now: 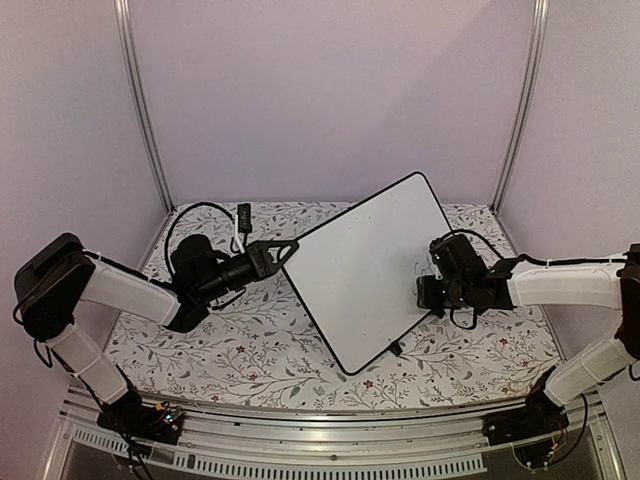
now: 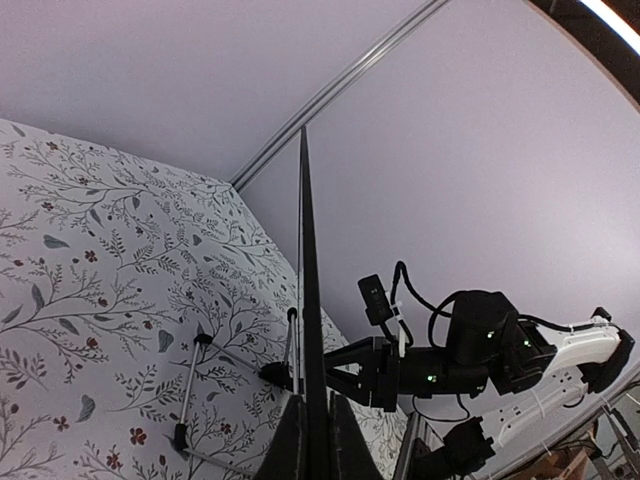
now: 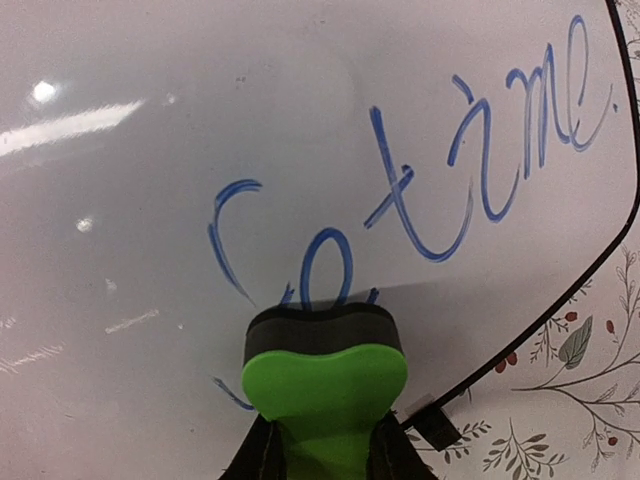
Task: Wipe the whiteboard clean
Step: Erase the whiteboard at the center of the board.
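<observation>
Right wrist view: the right end effector point(image 3: 325, 455), clamping the eraser point(image 3: 325, 380), is seemingly starting wiping the whiteboard point(image 3: 150, 120), next needing sweeping toward two o'clock across the blue writing point(image 3: 213, 228).

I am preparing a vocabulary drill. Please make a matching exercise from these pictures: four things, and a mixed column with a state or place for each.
1. large white whiteboard, thin black rim
2. green eraser block, black base
3. blue handwritten marker text
4. floral-printed cloth

A. spread beneath the board
B. held in the right gripper
C. written on the board
D. edge clamped by the left gripper

Pairs: 1-D, 2-B, 3-C, 4-A
</observation>
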`<state>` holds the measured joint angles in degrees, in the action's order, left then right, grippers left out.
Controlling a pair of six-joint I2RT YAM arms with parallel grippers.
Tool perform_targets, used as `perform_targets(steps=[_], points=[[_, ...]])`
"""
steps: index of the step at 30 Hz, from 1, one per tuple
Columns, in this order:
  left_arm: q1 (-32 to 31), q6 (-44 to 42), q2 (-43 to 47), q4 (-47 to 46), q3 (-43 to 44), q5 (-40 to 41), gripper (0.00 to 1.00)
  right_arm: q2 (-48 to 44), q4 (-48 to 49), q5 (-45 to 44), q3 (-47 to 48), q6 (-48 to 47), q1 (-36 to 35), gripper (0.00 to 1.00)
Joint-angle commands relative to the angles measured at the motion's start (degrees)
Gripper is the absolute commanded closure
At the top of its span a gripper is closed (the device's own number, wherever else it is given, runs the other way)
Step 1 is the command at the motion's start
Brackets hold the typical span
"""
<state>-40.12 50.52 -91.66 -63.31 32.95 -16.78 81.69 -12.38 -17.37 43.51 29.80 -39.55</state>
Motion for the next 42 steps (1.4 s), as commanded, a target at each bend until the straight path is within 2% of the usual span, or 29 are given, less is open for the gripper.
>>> perform_targets(steps=[1,13,19,32,42], points=[[-2.16,-1.57,-1.28,1.52,0.16,-5.99,1.0,-1.63,-0.4,6.43,-0.31,-2.71,0.51,1.0],[-2.16,-1.55,-1.1,1.43,0.1,-6.03,1.0,3.53,-6.04,14.07,9.46,-8.51,0.6,1.0],[-2.16,-1.87,-0.46,1.78,-0.08,-5.84,1.0,5.08,-6.13,18.18,6.07,-7.78,2.2,1.0],[-2.16,-1.9,-0.51,1.78,0.04,-6.06,1.0,1.25,-4.72,22.81,-3.26,-5.29,3.35,1.0],[-2.16,-1.74,-0.89,1.7,0.11,-6.25,1.0,1.26,-3.7,20.89,0.99,-6.3,7.48,1.0]])
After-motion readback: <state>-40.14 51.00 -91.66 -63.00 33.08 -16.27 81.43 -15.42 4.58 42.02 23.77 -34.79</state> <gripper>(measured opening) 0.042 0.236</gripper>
